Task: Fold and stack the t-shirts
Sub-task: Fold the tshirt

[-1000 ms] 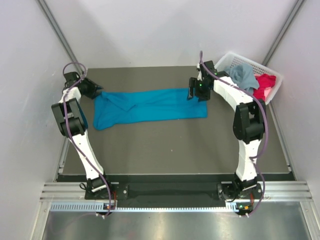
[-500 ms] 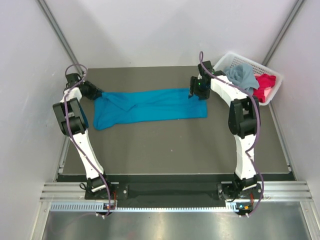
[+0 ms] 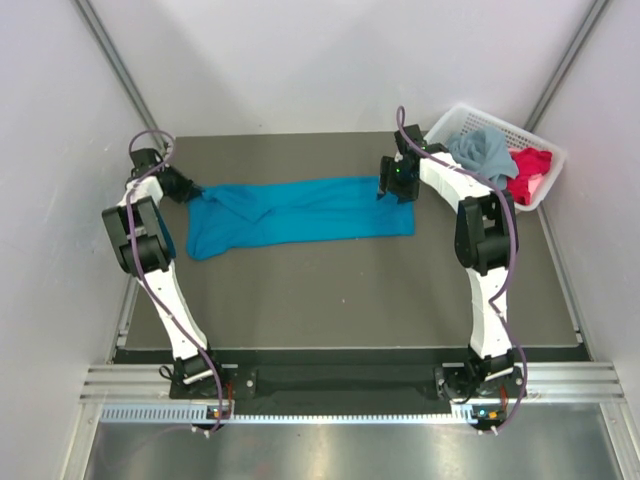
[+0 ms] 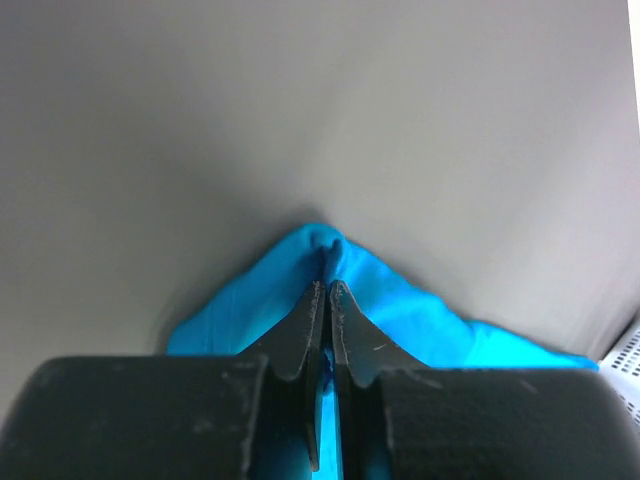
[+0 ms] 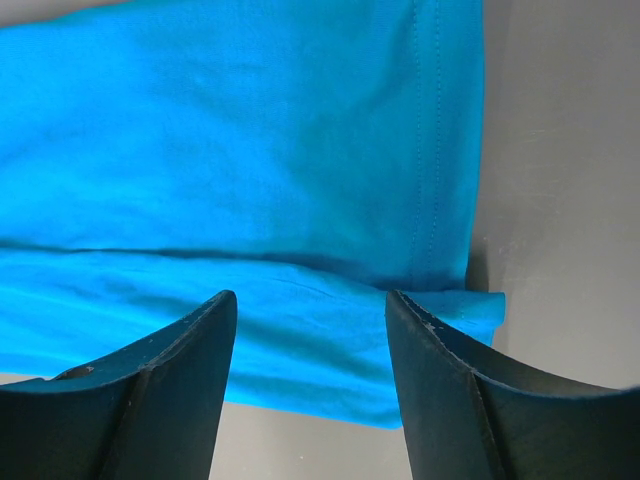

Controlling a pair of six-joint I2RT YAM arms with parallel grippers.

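Presently, the teal shirt (image 3: 300, 210) is seen laid out as a long folded band on the tabletop (image 3: 350, 290), stretched between the two claws. One end is pinched by the left claw (image 4: 328, 288), whose fingers are pressed together with a peak of teal cloth caught between them. The rest of the shirt is spread beyond that claw and to its right; whether the pinched corner is lifted off the surface cannot be told. The right claw (image 5: 310, 298) is held spread wide just above the shirt's other end, and nothing is gripped by it. The stitched hem is seen ahead of its fingers, a folded edge of the cloth runs across between them, and bare tabletop is shown to the claw's right. To the right of this claw and a little farther back, a white basket (image 3: 455, 115) is set at the corner. In it the grey shirt (image 3: 485, 150) and the red shirt (image 3: 528, 168) are piled, the grey one nearer the claw and the red one beyond it.
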